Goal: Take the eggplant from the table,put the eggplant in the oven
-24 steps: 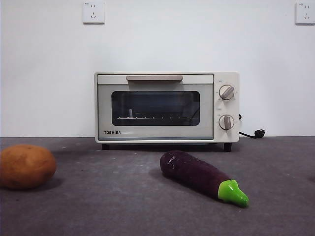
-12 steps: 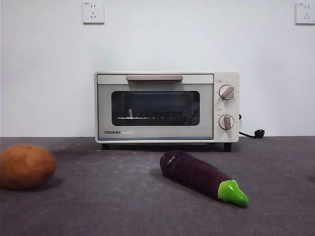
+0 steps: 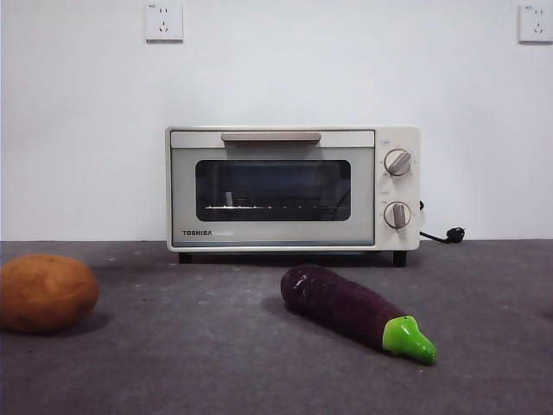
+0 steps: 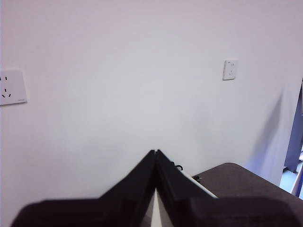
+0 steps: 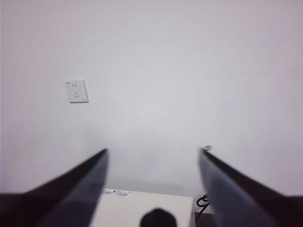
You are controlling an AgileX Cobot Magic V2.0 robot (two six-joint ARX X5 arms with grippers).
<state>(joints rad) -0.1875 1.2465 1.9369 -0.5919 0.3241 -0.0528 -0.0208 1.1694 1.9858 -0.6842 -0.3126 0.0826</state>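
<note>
Two hands wait above the scene, neither visible from the front. Your left hand [image 4: 155, 153] has its jaws pressed together and empty, aimed at the wall; your right hand [image 5: 152, 153] has its jaws spread wide, also empty, looking over the top of the oven [image 3: 293, 188]. The eggplant [image 3: 354, 311] lies on its side on the surface [image 3: 190, 363], in front of the oven and a little toward its knob side, apart from it, with the green stem cap pointing away from the oven toward the camera. A potato [image 3: 45, 291] rests well to the other side of the oven's front. The oven door is closed, its handle bar across the top. You are at the opening step, by this judgement: nothing is grasped. Your next move likely calls for opening the door and lowering the wide right hand across the eggplant's purple body.
</note>
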